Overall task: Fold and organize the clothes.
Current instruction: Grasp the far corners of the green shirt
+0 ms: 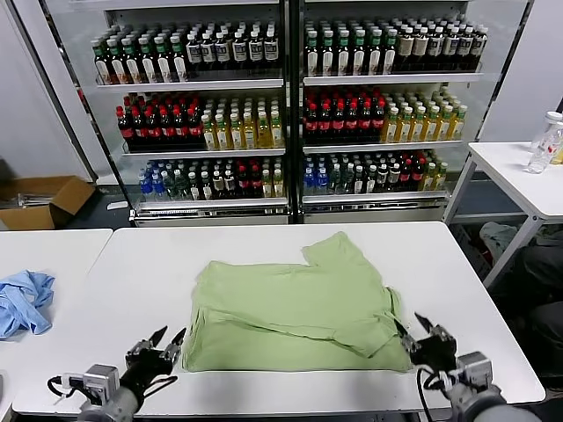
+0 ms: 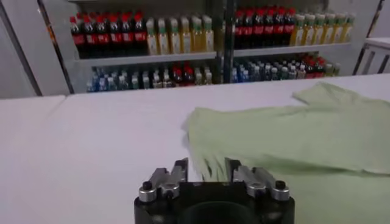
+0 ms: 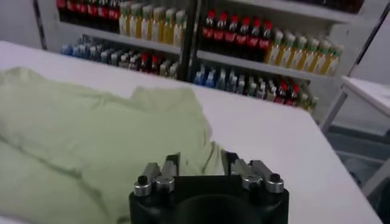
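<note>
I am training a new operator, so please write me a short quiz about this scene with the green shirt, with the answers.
1. True or false: the pale green shirt is hanging off the white table.
2. Which gripper is at the shirt's near right corner: A) left gripper, B) right gripper, C) neither?
3. Fill in: beyond the left gripper, on the neighbouring table, lies a crumpled ____ cloth.

Key:
1. False; it lies partly folded on the tabletop.
2. B; its fingers are spread at that corner, while the left gripper, also open, sits at the near left corner.
3. Blue.
</note>
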Robot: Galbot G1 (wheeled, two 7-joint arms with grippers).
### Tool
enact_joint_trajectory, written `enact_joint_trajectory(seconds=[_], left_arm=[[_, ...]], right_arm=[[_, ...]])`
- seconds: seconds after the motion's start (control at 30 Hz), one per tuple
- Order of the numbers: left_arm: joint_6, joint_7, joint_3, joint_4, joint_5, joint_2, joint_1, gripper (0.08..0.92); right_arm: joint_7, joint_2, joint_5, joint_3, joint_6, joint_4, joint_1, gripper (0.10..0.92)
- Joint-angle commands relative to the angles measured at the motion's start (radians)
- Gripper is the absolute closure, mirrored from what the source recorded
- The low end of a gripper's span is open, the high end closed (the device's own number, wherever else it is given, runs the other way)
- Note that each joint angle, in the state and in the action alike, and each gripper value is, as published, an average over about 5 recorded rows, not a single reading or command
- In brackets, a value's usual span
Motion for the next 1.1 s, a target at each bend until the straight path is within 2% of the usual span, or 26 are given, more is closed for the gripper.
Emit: enact_joint_trajectory(seconds=[0.03,0.17,0.3,0.5,0.8,0.97,1.1], left_arm=[[-0.015,-0.056,0.214,0.384,-0.072,0.08,-0.49,0.449],[-0.014,-0.06,0.348,0.549,-0.043,0.058,-0.663,0.337],[-0.013,-0.058,0.441,0.666,-0.025,0.023,-0.764,0.225],[-0.018,-0.054,0.482,0.793,-0.007,-0.032,-0.834,0.178],[-0.028,-0.014,0.504,0.84,-0.017,-0.047,-0.847,0.187],[-0.026,0.015,0.51,0.826,-0.027,-0.044,-0.828,0.302],[-0.023,0.02,0.508,0.82,-0.036,-0.047,-0.817,0.414]], right_arm=[[0.041,0.043,0.123,-0.37,-0.036,-0.504,0.72,0.337],[0.026,0.094,0.14,-0.481,-0.038,-0.709,0.904,0.238],[0.012,0.153,0.137,-0.559,-0.033,-0.859,1.026,0.206],[-0.014,0.25,0.121,-0.61,-0.021,-1.035,1.11,0.203],[-0.065,0.388,0.08,-0.628,0.004,-1.264,1.183,0.203],[-0.067,0.433,0.065,-0.633,0.024,-1.302,1.177,0.203],[-0.065,0.444,0.072,-0.63,0.017,-1.316,1.16,0.252]])
